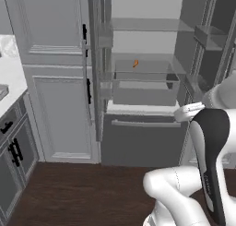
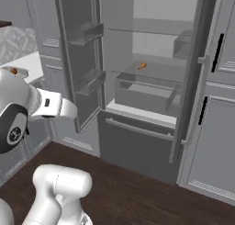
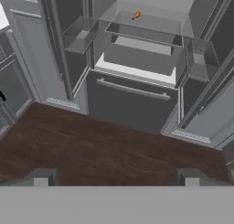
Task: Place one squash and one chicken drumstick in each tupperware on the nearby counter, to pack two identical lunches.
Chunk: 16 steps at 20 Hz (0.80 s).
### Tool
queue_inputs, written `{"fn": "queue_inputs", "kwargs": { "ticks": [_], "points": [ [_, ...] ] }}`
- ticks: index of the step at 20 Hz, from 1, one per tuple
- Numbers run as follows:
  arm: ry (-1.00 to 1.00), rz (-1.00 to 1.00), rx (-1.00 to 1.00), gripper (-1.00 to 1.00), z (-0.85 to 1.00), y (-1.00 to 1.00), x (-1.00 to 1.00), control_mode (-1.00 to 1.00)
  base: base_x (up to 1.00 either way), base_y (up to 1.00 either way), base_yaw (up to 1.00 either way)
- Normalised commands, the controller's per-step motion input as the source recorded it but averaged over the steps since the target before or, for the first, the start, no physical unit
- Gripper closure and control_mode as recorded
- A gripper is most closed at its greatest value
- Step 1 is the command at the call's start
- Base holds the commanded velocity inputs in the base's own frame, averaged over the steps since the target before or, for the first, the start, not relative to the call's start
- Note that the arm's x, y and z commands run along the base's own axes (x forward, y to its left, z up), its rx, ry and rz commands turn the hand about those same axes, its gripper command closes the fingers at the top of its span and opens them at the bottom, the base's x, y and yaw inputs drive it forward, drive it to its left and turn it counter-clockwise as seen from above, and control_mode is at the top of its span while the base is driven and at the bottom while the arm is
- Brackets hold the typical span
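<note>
In the hand view, the two-finger gripper (image 3: 116, 177) is held above the dark brown wooden floor (image 3: 100, 150) with its small grey fingertips (image 3: 42, 176) set far apart, wide open, and nothing is gripped between them. The white arm with dark joints (image 1: 209, 151) is seen folded low in front of the base in the left base view.

Beyond the floor, a tall grey refrigerator (image 1: 143, 82) is found with both upper doors swung open; its closed grey lower drawer with a long bar handle (image 3: 132, 89) sits beneath the open compartment. Inside, a translucent crisper drawer (image 2: 144, 96) is seen below a clear glass shelf (image 2: 158, 70). On that shelf a small orange chicken drumstick (image 3: 136, 16) is lying on its side, towards the back, apart from the walls.

At the far left of the left base view, the edge of the white marbled counter (image 1: 10, 80) is visible above grey panelled cabinets with black bar handles (image 1: 16, 151), well apart from the refrigerator.
</note>
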Motion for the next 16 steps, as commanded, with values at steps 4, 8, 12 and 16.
{"fn": "queue_inputs", "kwargs": {
  "ticks": [4, 8, 12, 16],
  "points": [
    [0.00, 0.00, 0.00, -1.00, 0.00, 0.00, 0.00, 1.00, 0.73, 0.16, -0.46],
    [0.00, 0.00, 0.00, -1.00, 0.00, 0.00, 0.00, 1.00, 0.91, 0.24, -0.45],
    [0.00, 0.00, 0.00, -1.00, 0.00, 0.00, 0.00, 1.00, 0.91, 0.49, -0.18],
    [0.00, 0.00, 0.00, -1.00, 0.00, 0.00, 0.00, 1.00, 0.94, 0.17, 0.00]
  ]
}}
